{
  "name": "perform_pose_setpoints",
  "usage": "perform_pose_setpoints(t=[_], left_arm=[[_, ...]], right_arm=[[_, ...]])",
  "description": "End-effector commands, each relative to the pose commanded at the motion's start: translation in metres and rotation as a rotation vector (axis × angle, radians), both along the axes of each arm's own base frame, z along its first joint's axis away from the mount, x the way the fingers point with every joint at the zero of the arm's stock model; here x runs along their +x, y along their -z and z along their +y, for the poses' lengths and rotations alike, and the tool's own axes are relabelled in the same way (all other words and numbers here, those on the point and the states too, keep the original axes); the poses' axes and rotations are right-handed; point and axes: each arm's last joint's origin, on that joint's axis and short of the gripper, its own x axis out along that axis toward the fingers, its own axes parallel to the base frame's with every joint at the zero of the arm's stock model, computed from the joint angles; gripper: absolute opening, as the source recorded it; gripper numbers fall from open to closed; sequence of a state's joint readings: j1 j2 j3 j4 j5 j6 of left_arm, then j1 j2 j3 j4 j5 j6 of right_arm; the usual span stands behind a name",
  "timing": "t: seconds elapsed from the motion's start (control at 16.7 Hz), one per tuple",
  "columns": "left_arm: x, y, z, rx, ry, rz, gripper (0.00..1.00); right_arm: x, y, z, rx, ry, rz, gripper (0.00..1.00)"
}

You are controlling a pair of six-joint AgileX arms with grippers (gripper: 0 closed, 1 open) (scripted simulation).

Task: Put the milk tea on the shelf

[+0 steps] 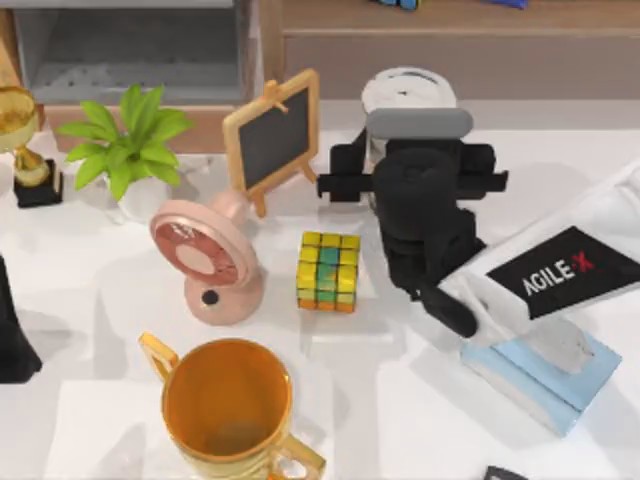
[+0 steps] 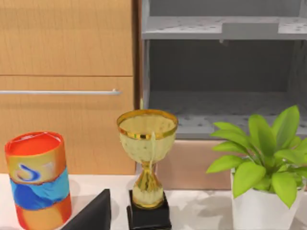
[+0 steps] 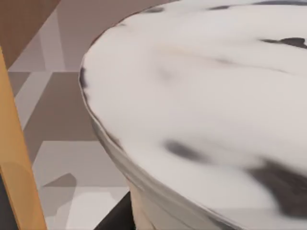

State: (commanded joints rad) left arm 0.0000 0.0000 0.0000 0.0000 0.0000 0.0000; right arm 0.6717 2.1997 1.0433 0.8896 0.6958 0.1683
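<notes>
The milk tea [image 1: 408, 88] shows its flat white lid near the table's back edge, right of centre. In the right wrist view that lid [image 3: 201, 105] is very close, with the clear cup wall just under its rim. My right gripper [image 1: 415, 140] sits directly in front of the cup, its black body over the cup's near side. The shelf [image 1: 450, 25] is the brown board with a plain wood front edge just behind the cup. My left arm's gripper [image 1: 12, 330] is parked at the table's left edge.
Left of the cup stand a small chalkboard easel [image 1: 272, 135], a colour cube [image 1: 328, 270] and a pink fan [image 1: 205, 255]. A large golden cup [image 1: 228, 410] is at the front. A potted plant [image 1: 130, 145], a small trophy [image 2: 147, 158] and an orange-blue can [image 2: 38, 179] stand by the grey compartment [image 1: 130, 50].
</notes>
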Motion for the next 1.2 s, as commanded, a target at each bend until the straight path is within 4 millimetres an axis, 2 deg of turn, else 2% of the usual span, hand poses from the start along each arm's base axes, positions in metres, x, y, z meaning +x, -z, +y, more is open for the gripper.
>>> perform_pose_setpoints(t=[1.08, 1.2], left_arm=[[0.0, 0.0, 0.0, 0.0, 0.0, 0.0, 1.0], [0.0, 0.0, 0.0, 0.0, 0.0, 0.0, 1.0]], right_arm=[[-0.001, -0.009, 0.0, 0.001, -0.002, 0.002, 0.0], [0.003, -0.025, 0.003, 0.033, -0.003, -0.044, 0.0]])
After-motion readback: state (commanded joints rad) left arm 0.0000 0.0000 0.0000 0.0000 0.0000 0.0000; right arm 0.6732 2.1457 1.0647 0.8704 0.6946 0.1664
